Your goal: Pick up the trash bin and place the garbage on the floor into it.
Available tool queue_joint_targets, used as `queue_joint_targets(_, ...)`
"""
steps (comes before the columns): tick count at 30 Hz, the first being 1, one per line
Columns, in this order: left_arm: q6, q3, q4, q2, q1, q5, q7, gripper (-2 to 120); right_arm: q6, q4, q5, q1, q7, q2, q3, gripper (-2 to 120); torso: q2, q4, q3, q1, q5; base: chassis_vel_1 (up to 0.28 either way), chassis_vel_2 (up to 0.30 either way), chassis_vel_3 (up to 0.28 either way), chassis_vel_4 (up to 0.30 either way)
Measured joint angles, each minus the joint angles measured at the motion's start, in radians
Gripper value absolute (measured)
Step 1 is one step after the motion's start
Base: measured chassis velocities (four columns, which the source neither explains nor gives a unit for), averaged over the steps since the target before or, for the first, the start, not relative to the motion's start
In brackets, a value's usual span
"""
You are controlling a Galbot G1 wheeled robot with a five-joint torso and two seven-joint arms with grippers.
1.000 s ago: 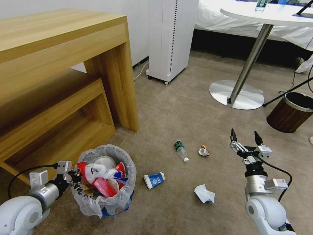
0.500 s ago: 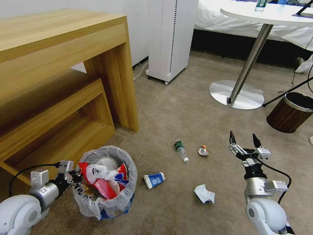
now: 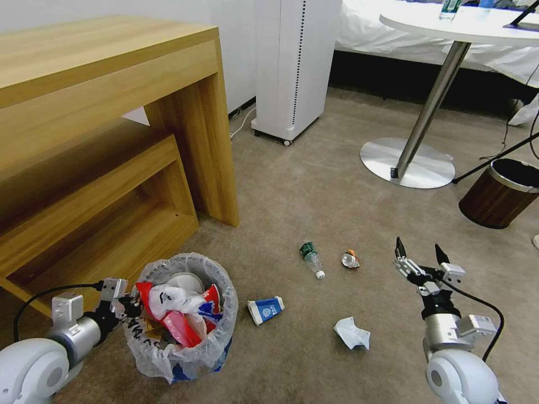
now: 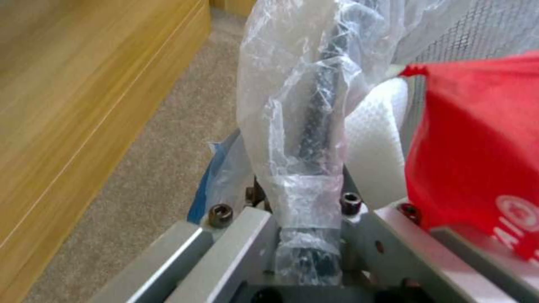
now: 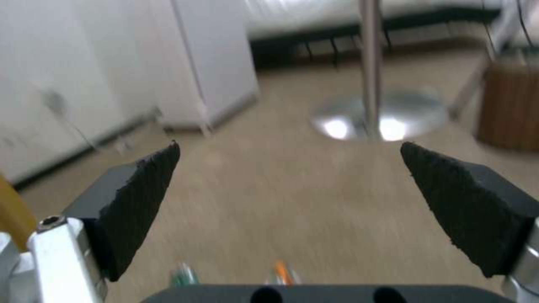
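Note:
The trash bin, lined with a crinkly clear bag and full of red and white litter, stands on the carpet at the near left. My left gripper is shut on its near-left rim; in the left wrist view the bagged rim runs between the left gripper's jaws, beside a red wrapper. On the floor lie garbage items: a green-label bottle, a crushed can, a blue-white paper cup and crumpled paper. My right gripper hangs open to the right of them, its fingers wide apart and holding nothing.
A wooden desk with a low shelf stands close behind the bin. A white appliance is at the back. The round table's steel base and a brown wood-grain bin sit to the right.
My right gripper has come down a little, still open. The left gripper and the bin have shifted slightly nearer. The litter on the floor has not moved.

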Motion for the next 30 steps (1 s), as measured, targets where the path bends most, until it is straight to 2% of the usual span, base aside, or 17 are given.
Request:
queue_joint_targets(3, 0.0, -0.002, -0.006, -0.003, 0.003, 0.002, -0.003, 1, -0.053, 0.001, 0.039, -0.011, 0.044, -0.018, -0.007, 100, 0.0, -0.0001, 0.0, 0.0, 0.0001, 0.0, 0.0, 0.0, 0.0)
queue_joint_targets(5, -0.001, -0.006, -0.013, -0.005, 0.008, 0.004, -0.004, 1, -0.133, 0.005, 0.076, -0.02, 0.1, -0.037, -0.019, 100, 0.0, 0.0, 0.0, 0.0, 0.0002, 0.0, 0.0, 0.0, 0.0)
queue_joint_targets(6, -0.002, -0.008, -0.017, -0.01, 0.011, 0.005, -0.006, 1, -0.216, 0.006, 0.108, -0.031, 0.146, -0.059, -0.032, 100, 0.0, 0.0, 0.0, 0.0, 0.0003, 0.0, 0.0, 0.0, 0.0)
queue_joint_targets(7, -0.002, -0.008, -0.017, -0.01, 0.011, 0.005, -0.006, 1, -0.216, 0.006, 0.108, -0.031, 0.146, -0.059, -0.032, 100, 0.0, 0.0, 0.0, 0.0, 0.0003, 0.0, 0.0, 0.0, 0.0)
queue_joint_targets(10, -0.015, -0.006, -0.02, -0.036, 0.012, 0.016, -0.006, 1, -0.413, 0.005, 0.204, -0.024, 0.262, -0.094, -0.067, 100, 0.0, -0.0001, 0.0, 0.0, 0.0003, 0.0, 0.0, 0.0, 0.0)
queue_joint_targets(11, -0.015, -0.006, -0.02, -0.036, 0.012, 0.016, -0.006, 1, -0.413, 0.005, 0.204, -0.024, 0.262, -0.094, -0.067, 100, 0.0, -0.0001, 0.0, 0.0, 0.0003, 0.0, 0.0, 0.0, 0.0)
queue_joint_targets(13, -0.023, -0.002, -0.02, -0.053, 0.017, 0.028, -0.006, 1, -0.506, -0.023, 0.233, -0.004, 0.308, -0.115, -0.102, 100, 0.0, 0.0, 0.0, 0.0, 0.0002, 0.0, 0.0, 0.0, 0.0)
queue_joint_targets(14, -0.023, -0.002, -0.02, -0.053, 0.017, 0.028, -0.006, 1, -0.506, -0.023, 0.233, -0.004, 0.308, -0.115, -0.102, 100, 0.0, 0.0, 0.0, 0.0, 0.0002, 0.0, 0.0, 0.0, 0.0)
queue_joint_targets(16, -0.027, -0.004, -0.022, -0.065, 0.024, 0.036, -0.006, 1, -0.577, -0.05, 0.256, 0.023, 0.322, -0.144, -0.15, 100, 0.0, 0.0, 0.0, 0.0, 0.0, 0.0, 0.0, 0.0, 0.0)
queue_joint_targets(22, -0.031, -0.01, -0.027, -0.089, 0.037, 0.055, -0.006, 1, -0.608, -0.116, 0.251, 0.082, 0.299, -0.2, -0.291, 100, 0.0, 0.0, 0.0, 0.0, 0.0001, 0.0, 0.0, 0.0, 0.0)
queue_joint_targets(30, -0.031, -0.012, -0.024, -0.092, 0.038, 0.056, -0.015, 1, -0.629, -0.176, 0.24, 0.13, 0.258, -0.231, -0.379, 100, 0.0, 0.0, 0.0, 0.0, 0.0003, 0.0, 0.0, 0.0, 0.0)
